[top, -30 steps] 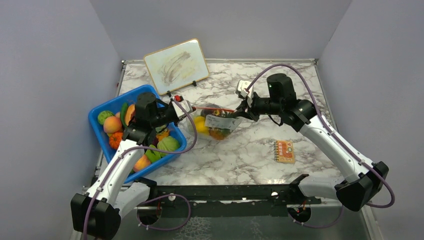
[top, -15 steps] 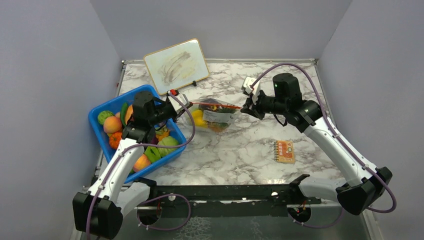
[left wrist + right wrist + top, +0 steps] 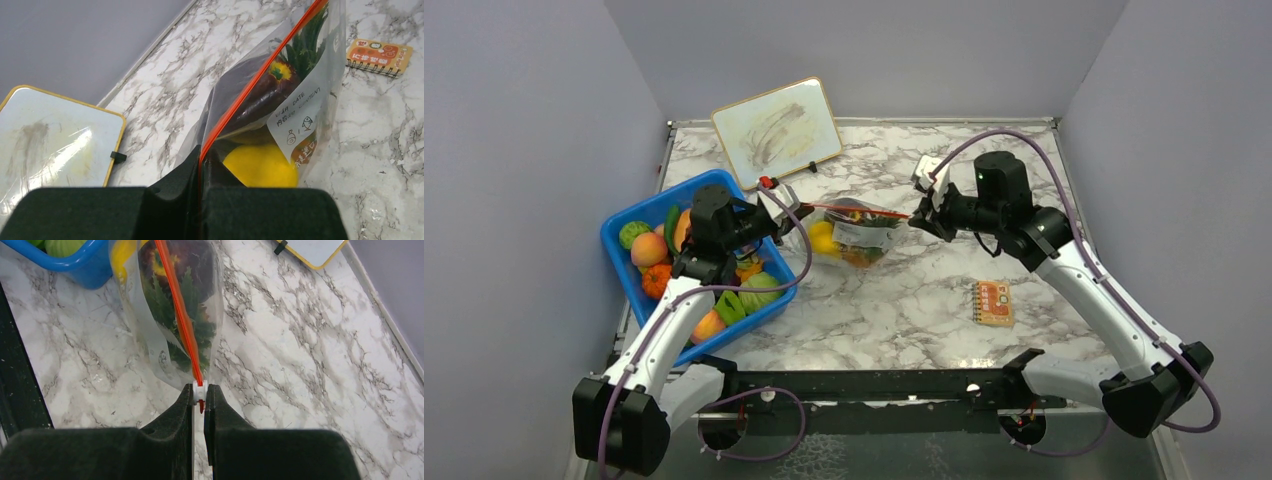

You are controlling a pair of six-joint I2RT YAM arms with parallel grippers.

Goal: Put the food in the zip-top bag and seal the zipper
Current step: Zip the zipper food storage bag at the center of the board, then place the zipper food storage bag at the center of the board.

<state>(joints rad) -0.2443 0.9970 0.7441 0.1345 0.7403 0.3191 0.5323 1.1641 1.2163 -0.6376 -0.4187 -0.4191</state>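
The zip-top bag (image 3: 861, 237) hangs over the middle of the marble bench (image 3: 904, 300). It is strung between the two arms by its zipper (image 3: 854, 210), which runs as a taut, nearly level orange-red line from one claw to the other. The left claw (image 3: 795, 206) is closed narrow on the zipper's left end, just past the corner of the blue tub (image 3: 610, 236). Its wrist view shows the two dark fingers (image 3: 172, 181) pressed together with the strip coming out from between them. The right claw (image 3: 913, 217) is pinched onto the opposite end, and in its wrist view a small white tab (image 3: 200, 386) sits at the strip's tip between the fingertips. In both wrist views the zipper reads as one single line, with no gap seen between its halves. Inside the bag lie a yellow fruit (image 3: 260, 165), a dark purple vegetable (image 3: 260, 95) with a yellow-green cap, spiky green leaves (image 3: 192, 310) and something orange low down behind the white label (image 3: 292, 127). Whether the bag's bottom touches the bench cannot be told. More toy fruits (image 3: 649, 248), peach, green and orange, fill the tub. A whiteboard (image 3: 776, 130) leans at the back left, and a small orange notebook (image 3: 993, 302) lies on the bench to the right, well apart from the bag
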